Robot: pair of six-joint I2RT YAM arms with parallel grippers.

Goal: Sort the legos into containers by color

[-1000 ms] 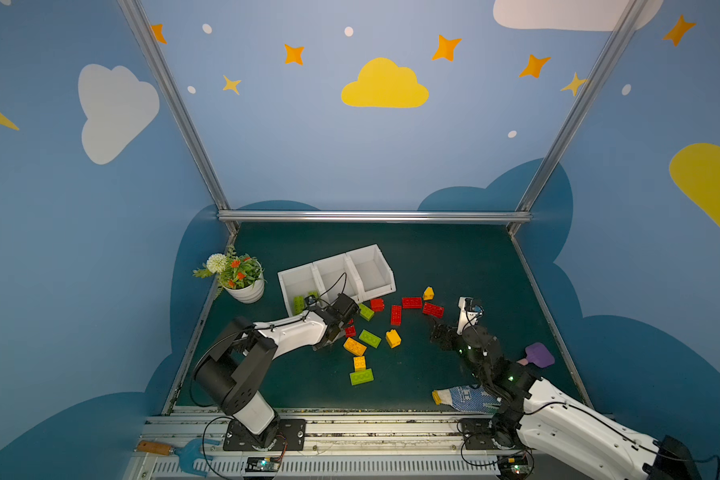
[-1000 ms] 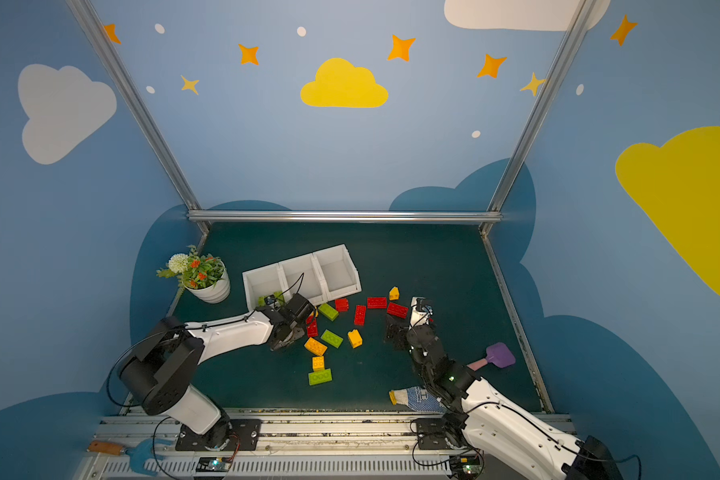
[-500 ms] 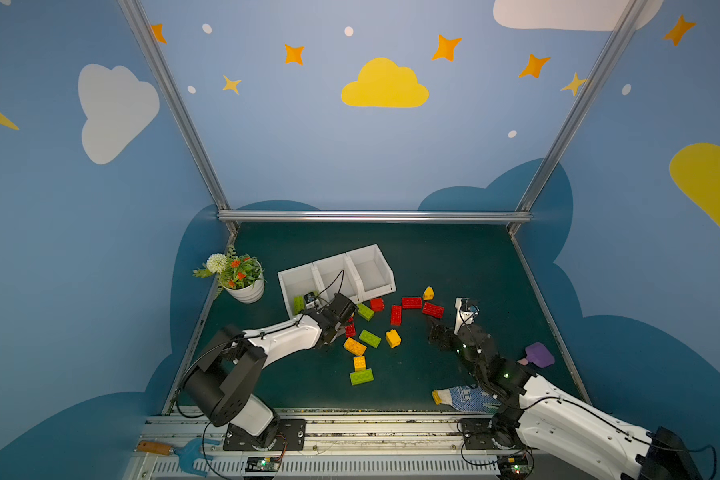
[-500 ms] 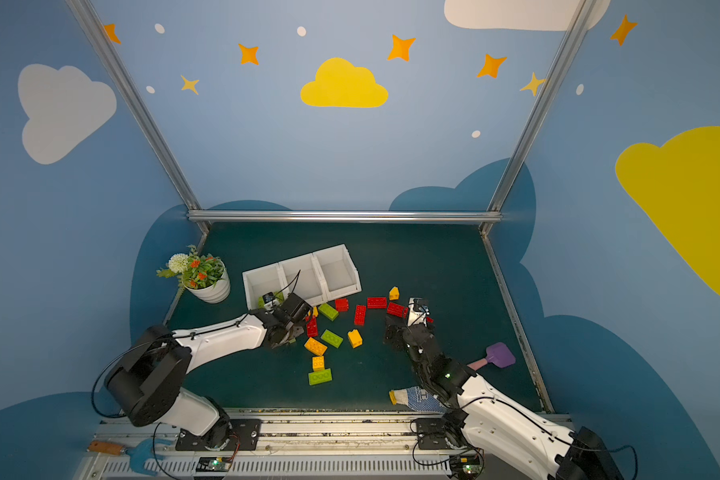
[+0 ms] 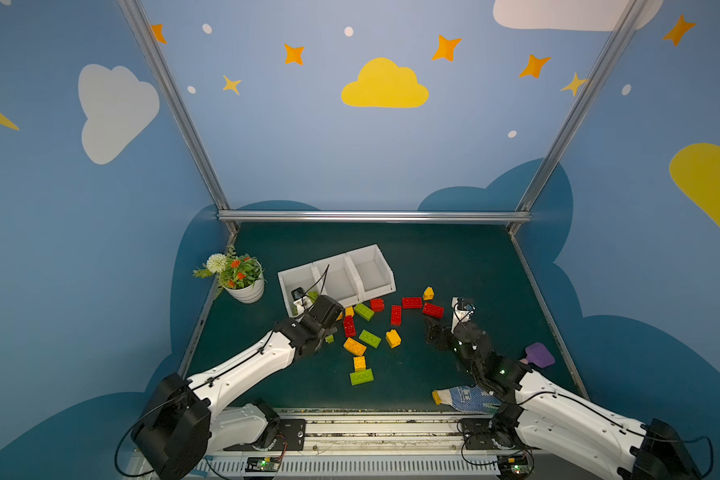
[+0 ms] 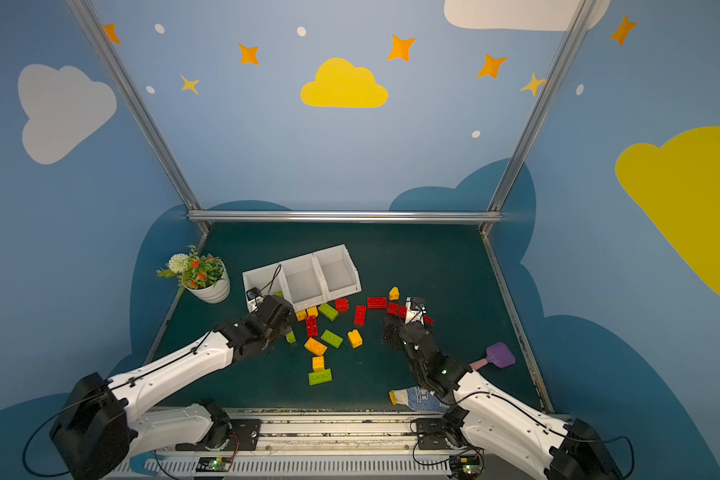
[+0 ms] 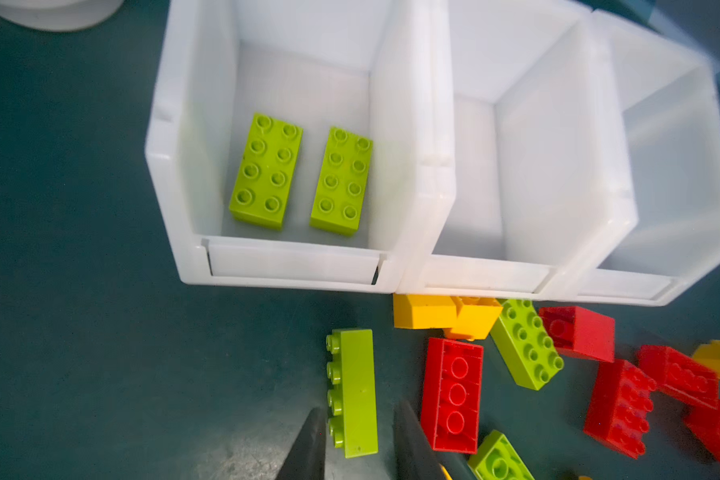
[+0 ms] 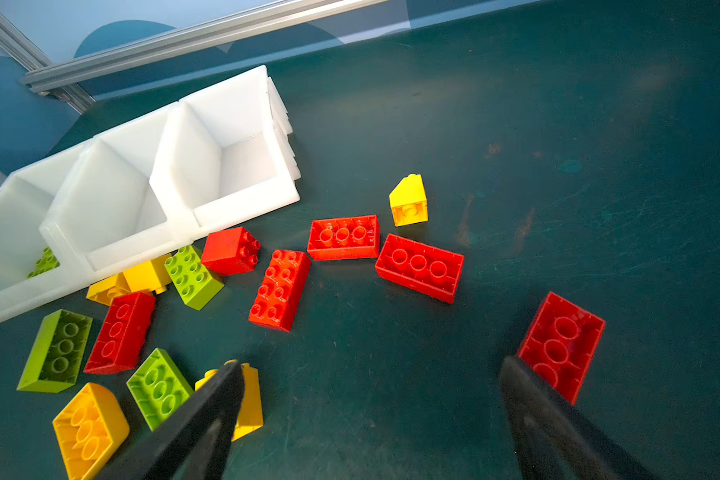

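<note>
Green brick (image 7: 354, 386) not yet clamped by left gripper (image 7: 357, 409); once clamped, lift vertically, clear bin (image 7: 175, 166) wall at eleven o'clock. Right gripper (image 8: 371, 365) jaws apart.

The left wrist view cuts the left gripper (image 7: 357, 411) off at the picture's edge, so only the tips of its fingers (image 7: 308, 444) show, and just a sliver of the flower pot (image 7: 51, 12) appears. The farthest bin (image 7: 682, 166) is blurred. In both top views the lime brick (image 5: 329, 339) is mostly hidden under that wrist, and the right arm (image 5: 558, 399) covers part of the glove (image 5: 458, 397).
</note>
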